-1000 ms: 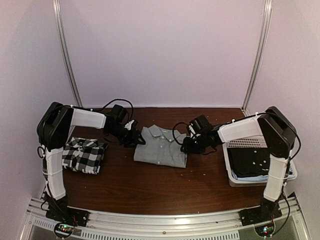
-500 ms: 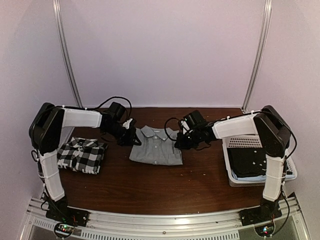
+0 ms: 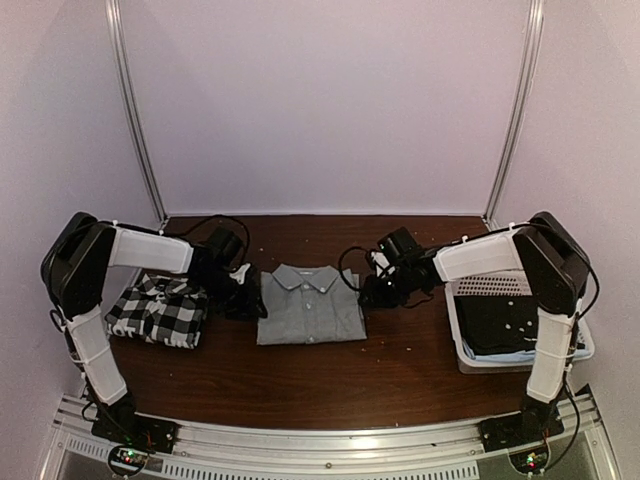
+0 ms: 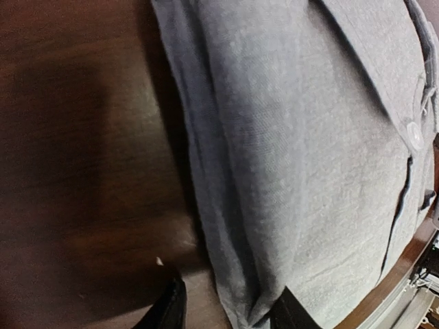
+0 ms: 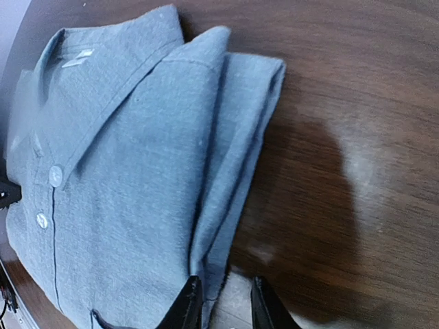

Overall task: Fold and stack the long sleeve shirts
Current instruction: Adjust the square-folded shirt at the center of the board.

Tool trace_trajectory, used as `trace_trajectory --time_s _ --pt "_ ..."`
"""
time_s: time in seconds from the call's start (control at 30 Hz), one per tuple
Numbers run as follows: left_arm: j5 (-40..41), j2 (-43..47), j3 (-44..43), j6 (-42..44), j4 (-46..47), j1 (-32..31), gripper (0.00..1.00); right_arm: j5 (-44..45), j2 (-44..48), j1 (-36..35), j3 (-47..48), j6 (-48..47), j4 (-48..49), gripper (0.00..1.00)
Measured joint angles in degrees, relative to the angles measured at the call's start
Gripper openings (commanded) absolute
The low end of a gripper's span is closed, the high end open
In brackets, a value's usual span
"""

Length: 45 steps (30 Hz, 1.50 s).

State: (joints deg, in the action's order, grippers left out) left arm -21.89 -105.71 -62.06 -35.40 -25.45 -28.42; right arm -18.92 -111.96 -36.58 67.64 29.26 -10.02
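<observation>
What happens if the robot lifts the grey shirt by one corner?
Probably it flops open: the grey shirt is soft cloth, folded in loose layers that nothing pins. It looks light, and would likely slide rather than roll on the smooth table.

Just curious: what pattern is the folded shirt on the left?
The checked shirt: black-and-white checks, clearest from the top camera.

From above, the light is soft and dim: the pale walls (image 3: 320, 100) are evenly lit, the dark worktop (image 3: 300, 370) is dull, and the poles (image 3: 135, 110) bow near the frame's edges. Ahead and left of the left jaws a heavy shadow darkens the worktop, with a faint sheen just before them. Right of the right jaws lies a broad shadow edged by pale glare. The grey shirt (image 5: 123, 171) blurs at its far collar.
</observation>
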Motion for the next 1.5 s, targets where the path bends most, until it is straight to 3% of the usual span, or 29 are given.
trace_trajectory --time_s 0.2,0.4,0.67,1.17,1.3,1.5 --pt "3.3 0.0 -2.0 1.1 -0.5 0.3 0.33 2.8 3.8 -0.2 0.5 -0.7 -3.5 0.26" --pt "6.7 0.0 -6.6 1.7 -1.1 0.3 0.24 3.8 2.9 -2.6 7.8 -1.0 -5.2 0.25" --pt "9.9 -1.2 -13.8 2.4 -1.3 0.4 0.33 4.6 -5.2 -3.3 18.2 -2.2 -6.1 0.33" --pt "7.8 -10.3 -17.1 2.8 1.6 3.7 0.34 2.1 -9.9 1.5 19.1 -2.2 -6.3 0.35" --pt "6.1 -10.8 -17.5 2.7 2.6 3.7 0.29 0.9 -10.4 2.0 19.1 -2.1 -5.2 0.35" --pt "4.5 -11.1 -18.2 2.4 3.9 3.7 0.13 -0.5 -13.1 2.1 20.2 -1.9 -4.4 0.32"
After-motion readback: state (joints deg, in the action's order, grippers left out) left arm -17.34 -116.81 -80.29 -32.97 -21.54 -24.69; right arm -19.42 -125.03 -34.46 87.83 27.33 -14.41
